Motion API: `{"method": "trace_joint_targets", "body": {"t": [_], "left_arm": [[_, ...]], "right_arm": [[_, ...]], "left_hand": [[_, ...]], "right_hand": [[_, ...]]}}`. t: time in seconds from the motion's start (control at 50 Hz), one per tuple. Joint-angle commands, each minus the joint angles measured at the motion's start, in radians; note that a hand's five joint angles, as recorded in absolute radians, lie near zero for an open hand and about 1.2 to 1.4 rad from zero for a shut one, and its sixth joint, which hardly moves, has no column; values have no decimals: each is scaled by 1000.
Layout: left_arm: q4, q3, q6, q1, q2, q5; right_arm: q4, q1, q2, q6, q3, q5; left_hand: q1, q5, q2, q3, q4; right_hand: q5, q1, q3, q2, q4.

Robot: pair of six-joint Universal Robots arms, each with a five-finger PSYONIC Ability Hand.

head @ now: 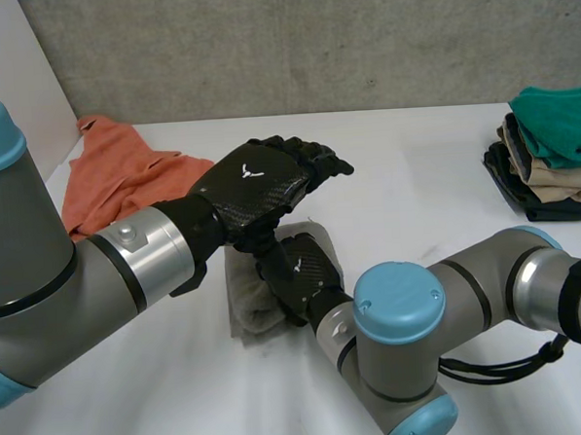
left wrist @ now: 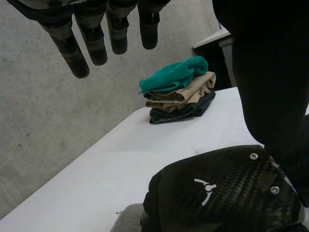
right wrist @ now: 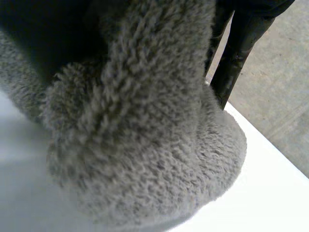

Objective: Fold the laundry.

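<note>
two robot arms reach over a white table [head: 415, 172]. nearest us, the right arm [head: 470, 296] bends in from the right, and its right hand [head: 301, 268] lies palm down on a small, fuzzy grey cloth [head: 248, 303] near the middle of the table. seen from that wrist, the cloth bulges up in a thick, rounded fold close under the palm; we cannot tell whether this hand grips the cloth or only rests on it. just above and behind it, the left hand [head: 259, 180] hovers off the table, its fingers [left wrist: 79, 53] straight, slightly spread and holding nothing. farther back, by the table's left edge, lies a crumpled orange cloth [head: 122, 173], well apart from the grey one. at the far right stands a neat stack of folded clothes [head: 550, 155]: green on top, tan beneath, dark at the bottom.
</note>
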Motion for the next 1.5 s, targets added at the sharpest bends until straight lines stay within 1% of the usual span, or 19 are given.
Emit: {"method": "trace_joint_targets", "body": {"t": [0.02, 0.12, 0.24, 0.32, 0.38, 0.4, 0.46, 0.56, 0.62, 0.64, 0.7, 0.72, 0.88, 1.02, 1.08, 1.16, 1.24, 1.4, 1.5], "left_arm": [[0, -3, 0, 0, 2, -2], [0, -5, 0, 1, 12, -12], [0, -8, -1, 6, 20, -48], [0, -14, -3, 28, 46, -74], [4, -17, -9, 51, 63, -89], [6, -17, -12, 55, 64, -92], [8, -17, -32, 60, 66, -98], [27, -17, -66, 60, 64, -98], [34, -20, -75, 60, 64, -98], [34, -21, -75, 60, 64, -98], [35, -29, -75, 57, 64, -97], [35, -31, -75, 55, 64, -97], [38, -41, -75, 52, 52, -97], [76, -66, -73, 41, 45, -97], [84, -72, -75, 38, 32, -97], [84, -72, -76, 35, 25, -98], [86, -72, -76, 21, 23, -98], [87, -72, -76, 17, 23, -98], [87, -72, -76, 17, 23, -98]], "right_arm": [[9, -63, -12, 3, 3, -30], [3, -145, -68, -9, 34, -42], [11, -269, -81, -35, -10, -45], [-1, -352, -91, -121, -79, -83], [-9, -413, -97, -165, -162, -148], [-23, -438, -97, -171, -214, -184], [-69, -478, -95, -147, -302, -218], [-187, -591, -106, 8, -453, -244], [-227, -663, -112, 78, -493, -264], [-246, -718, -106, 115, -521, -295], [-277, -781, -94, 149, -541, -346], [-299, -820, -68, 173, -555, -393], [-368, -969, 92, 255, -590, -568], [-391, -1059, 277, 260, -570, -648], [-394, -1093, 294, 241, -534, -677], [-397, -1131, 273, 232, -477, -725], [-397, -1145, 204, 247, -431, -757], [-392, -1150, 137, 293, -440, -760], [-379, -1165, 133, 304, -451, -748]], "left_hand": [[21, -3, 15, 9, 15], [18, -6, 12, 6, 12], [18, -6, 12, 6, 12], [21, -3, 15, 9, 15], [21, -3, 15, 9, 15], [21, -3, 15, 9, 15], [21, -3, 15, 9, 15], [24, 0, 18, 12, 18], [27, 3, 21, 15, 21], [24, 0, 18, 12, 18], [24, 0, 18, 12, 18], [24, 0, 18, 12, 18], [24, 0, 18, 12, 18], [27, 3, 21, 15, 21], [33, 8, 27, 21, 27], [33, 8, 27, 21, 27], [33, 8, 27, 21, 27], [33, 8, 27, 21, 27], [30, 6, 24, 18, 24]], "right_hand": [[516, 594, 436, 433, 443], [536, 614, 456, 454, 464], [563, 640, 483, 480, 490], [618, 696, 538, 536, 546], [619, 696, 538, 536, 546], [619, 696, 538, 536, 546], [613, 690, 533, 530, 540], [613, 690, 533, 530, 540], [613, 690, 533, 530, 540], [613, 690, 533, 530, 540], [613, 690, 533, 530, 540], [610, 688, 530, 527, 537], [595, 673, 515, 513, 522], [604, 682, 524, 521, 531], [610, 688, 530, 527, 537], [613, 690, 533, 530, 540], [613, 690, 533, 530, 540], [601, 679, 521, 519, 528], [601, 679, 521, 519, 528]]}}
